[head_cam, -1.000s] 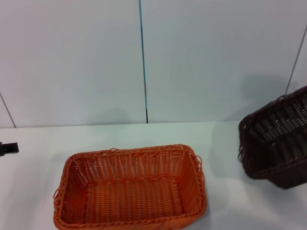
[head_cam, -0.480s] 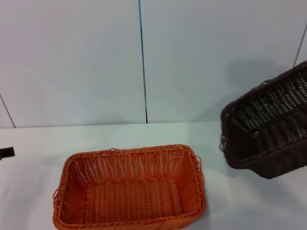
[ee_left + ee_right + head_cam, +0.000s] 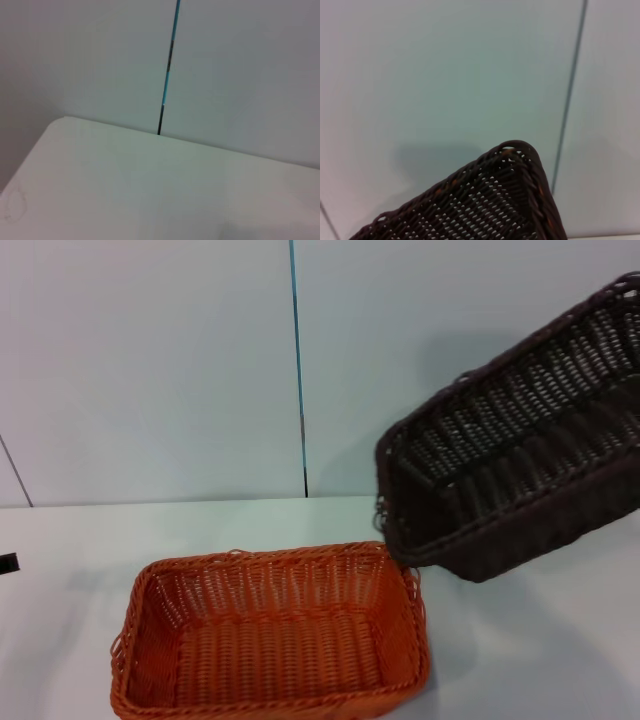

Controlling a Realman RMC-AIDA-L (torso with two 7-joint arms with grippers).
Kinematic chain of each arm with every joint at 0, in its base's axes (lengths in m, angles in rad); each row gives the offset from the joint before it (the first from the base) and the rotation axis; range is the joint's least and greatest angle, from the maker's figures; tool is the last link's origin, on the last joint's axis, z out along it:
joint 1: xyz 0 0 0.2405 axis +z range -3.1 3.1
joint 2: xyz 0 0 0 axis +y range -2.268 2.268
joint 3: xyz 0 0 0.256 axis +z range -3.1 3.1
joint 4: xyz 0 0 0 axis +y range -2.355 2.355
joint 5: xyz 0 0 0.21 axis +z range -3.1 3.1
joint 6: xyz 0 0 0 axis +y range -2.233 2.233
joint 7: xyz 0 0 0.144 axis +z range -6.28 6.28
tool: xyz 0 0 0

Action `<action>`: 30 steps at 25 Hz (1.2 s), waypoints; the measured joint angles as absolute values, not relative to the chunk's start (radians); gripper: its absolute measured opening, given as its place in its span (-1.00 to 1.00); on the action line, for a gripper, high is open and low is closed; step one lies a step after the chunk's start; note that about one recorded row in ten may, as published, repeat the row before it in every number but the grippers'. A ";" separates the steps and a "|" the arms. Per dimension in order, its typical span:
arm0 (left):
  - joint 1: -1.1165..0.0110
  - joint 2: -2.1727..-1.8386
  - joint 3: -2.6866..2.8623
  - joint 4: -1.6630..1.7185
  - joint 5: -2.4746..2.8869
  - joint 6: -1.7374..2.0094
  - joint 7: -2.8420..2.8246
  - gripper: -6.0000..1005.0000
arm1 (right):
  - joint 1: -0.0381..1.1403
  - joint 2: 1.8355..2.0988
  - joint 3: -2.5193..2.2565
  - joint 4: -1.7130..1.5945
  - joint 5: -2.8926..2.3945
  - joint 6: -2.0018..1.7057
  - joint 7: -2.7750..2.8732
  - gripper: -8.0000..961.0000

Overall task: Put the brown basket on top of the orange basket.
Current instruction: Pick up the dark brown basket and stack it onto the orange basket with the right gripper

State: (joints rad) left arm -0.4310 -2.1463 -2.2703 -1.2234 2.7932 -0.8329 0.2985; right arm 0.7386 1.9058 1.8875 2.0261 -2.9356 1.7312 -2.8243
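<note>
Brown basket (image 3: 510, 475) hangs tilted in the air, right of & above the orange basket (image 3: 270, 635), its low corner just over that basket's far-right rim. Orange basket sits on the white table (image 3: 520, 650). You can't see either gripper, so finger state: can't tell.

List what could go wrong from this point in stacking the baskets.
1. The brown basket hangs tilted in the air, its low corner just above the orange basket's far right rim. That corner could catch the rim and push the orange basket across the table.
2. No view shows the right gripper's hold. With the basket this tilted, it might slip.
3. Lowered at this angle, it could wedge crooked rather than sit flat.
</note>
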 joint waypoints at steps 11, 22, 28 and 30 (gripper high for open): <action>-0.431 -2.111 -2.264 -1.194 2.775 -0.818 0.308 0.83 | 0.623 1.939 1.822 2.043 -2.939 1.582 -2.742 -0.61; -0.446 -2.093 -2.261 -1.177 2.766 -0.822 0.314 0.83 | 0.465 1.993 1.829 2.060 -2.941 1.386 -2.733 -0.61; -0.453 -2.098 -2.264 -1.182 2.766 -0.833 0.314 0.83 | 0.409 2.013 1.851 2.063 -2.939 1.335 -2.748 -0.61; -0.454 -2.099 -2.264 -1.183 2.766 -0.836 0.314 0.83 | 0.364 2.034 1.857 2.063 -2.939 1.285 -2.749 -0.61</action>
